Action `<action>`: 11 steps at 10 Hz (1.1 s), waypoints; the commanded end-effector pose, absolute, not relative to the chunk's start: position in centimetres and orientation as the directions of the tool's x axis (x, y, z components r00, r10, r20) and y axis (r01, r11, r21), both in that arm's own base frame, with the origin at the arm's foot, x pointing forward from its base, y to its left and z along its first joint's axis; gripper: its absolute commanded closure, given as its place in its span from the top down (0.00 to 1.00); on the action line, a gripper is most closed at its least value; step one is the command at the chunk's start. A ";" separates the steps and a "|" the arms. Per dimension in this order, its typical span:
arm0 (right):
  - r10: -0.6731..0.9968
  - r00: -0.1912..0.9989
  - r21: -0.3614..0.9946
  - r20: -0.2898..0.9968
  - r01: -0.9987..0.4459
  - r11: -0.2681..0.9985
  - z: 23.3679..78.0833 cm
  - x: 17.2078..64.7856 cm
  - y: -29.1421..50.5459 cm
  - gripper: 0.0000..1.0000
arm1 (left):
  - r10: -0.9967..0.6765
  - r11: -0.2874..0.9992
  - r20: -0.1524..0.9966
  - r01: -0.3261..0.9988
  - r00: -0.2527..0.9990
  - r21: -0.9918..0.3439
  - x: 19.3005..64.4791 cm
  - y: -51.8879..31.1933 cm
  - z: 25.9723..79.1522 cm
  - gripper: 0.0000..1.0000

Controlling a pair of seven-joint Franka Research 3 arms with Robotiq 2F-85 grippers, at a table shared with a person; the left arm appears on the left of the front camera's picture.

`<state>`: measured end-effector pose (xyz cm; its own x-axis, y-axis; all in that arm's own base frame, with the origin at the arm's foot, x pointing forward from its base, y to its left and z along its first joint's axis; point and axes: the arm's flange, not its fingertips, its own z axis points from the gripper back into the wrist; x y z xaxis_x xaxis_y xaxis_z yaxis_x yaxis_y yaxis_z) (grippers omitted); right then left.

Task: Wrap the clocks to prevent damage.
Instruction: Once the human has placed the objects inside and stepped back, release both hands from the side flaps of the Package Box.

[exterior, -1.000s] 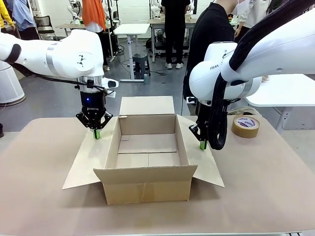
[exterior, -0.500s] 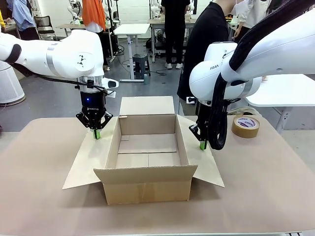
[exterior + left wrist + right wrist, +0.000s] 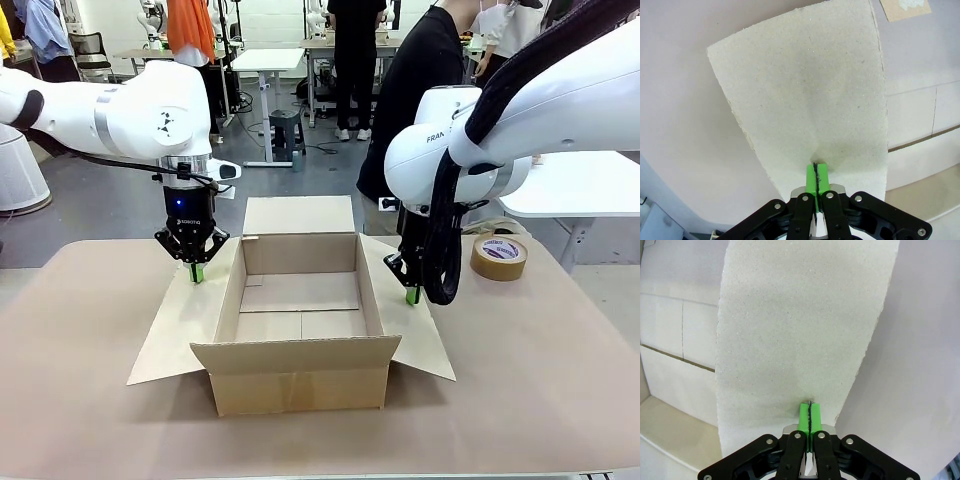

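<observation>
- Front view: open brown cardboard box [image 3: 300,375] sits mid beige table [image 3: 80,400].
- Left gripper [image 3: 197,272] and right gripper [image 3: 411,296], pads pinched together, press the box's side flaps [image 3: 180,325].
- Brown tape roll [image 3: 499,257] lies right of box; white worktables [image 3: 265,60] behind.

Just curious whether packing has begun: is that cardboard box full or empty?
Empty. The box stands open with its flaps spread outward, and only bare cardboard shows inside.
</observation>
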<state>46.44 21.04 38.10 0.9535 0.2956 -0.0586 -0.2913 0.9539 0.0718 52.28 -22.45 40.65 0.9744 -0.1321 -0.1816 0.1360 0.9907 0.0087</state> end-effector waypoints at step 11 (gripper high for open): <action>0.295 0.953 0.074 -0.069 -0.290 0.954 37.9 46.4 21.0 0.01 | -0.133 0.990 -0.185 0.137 0.974 0.013 52.3 -22.4 40.6 0.00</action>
<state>46.44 21.04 38.10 0.9535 0.2956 -0.0586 -0.2913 0.9539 0.0718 52.28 -22.45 40.65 0.9744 -0.1321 -0.1816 0.1360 0.9907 0.0087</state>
